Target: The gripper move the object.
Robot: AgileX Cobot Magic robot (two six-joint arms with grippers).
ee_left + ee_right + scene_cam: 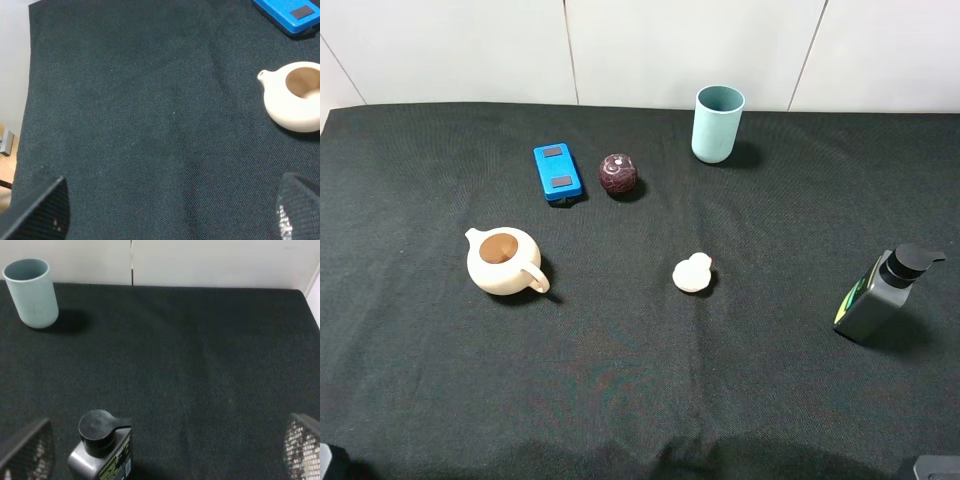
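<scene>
1. A staged robot test bench is being suggested: a black cloth is being spread under plain white wall panels.
2. Unrelated household props are being laid out well apart.

Left gripper hangs over the black cloth, fingers spread wide. Right gripper likewise, jaws wide, empty.

Even, soft light is falling from above; short shadows are lying right of objects; wrist-view fingertips are blurring.
</scene>
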